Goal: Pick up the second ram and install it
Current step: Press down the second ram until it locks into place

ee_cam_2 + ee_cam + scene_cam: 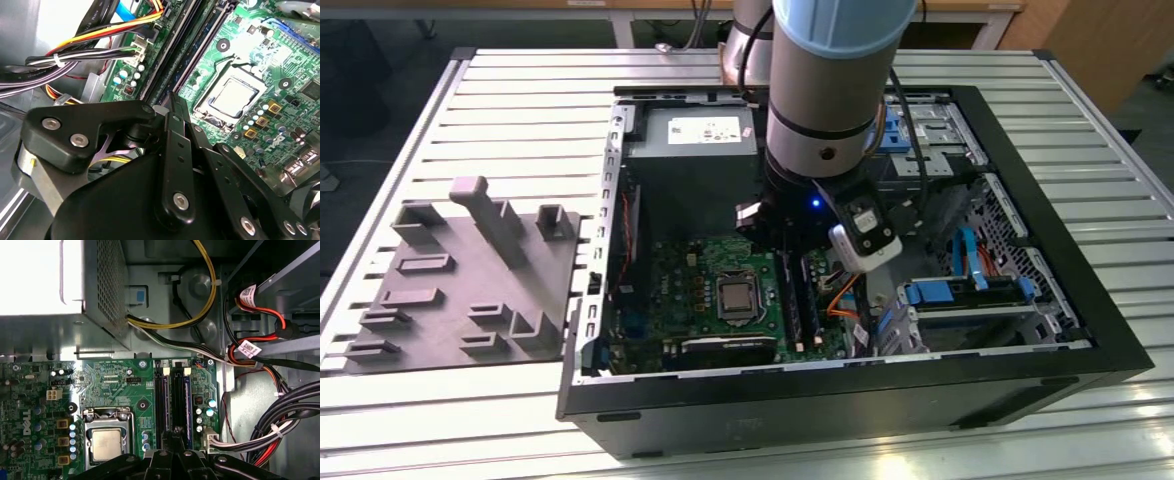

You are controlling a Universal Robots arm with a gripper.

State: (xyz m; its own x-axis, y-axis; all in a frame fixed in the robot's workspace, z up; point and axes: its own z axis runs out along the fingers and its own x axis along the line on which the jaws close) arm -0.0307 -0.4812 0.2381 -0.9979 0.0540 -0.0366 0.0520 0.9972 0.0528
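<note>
Inside the open computer case (1014, 330), the gripper (794, 245) hung low over the motherboard (707, 290), right above the memory slots (172, 405). The second ram (176, 407) stood on edge in those slots, its long axis running along them, parallel to the neighbouring slot and pointing from the gripper toward the power supply (691, 150). In the second wrist view the black fingers (172, 150) met in a narrow point over the slots (172, 60); whether they were pinching the stick or merely pressed together I cannot tell.

Both wrist views showed the processor in its socket (232, 100) beside the slots. Bundled cables in red, yellow and black (260, 360) appeared in the first wrist view. The exterior view added the arm's pale blue joint (841, 30), blue drive brackets (947, 290) at the exterior view's right, and a grey holder tray (460, 280) lying right beside the case at the exterior view's left.

Everything rested on a ribbed metal table (520, 110).
</note>
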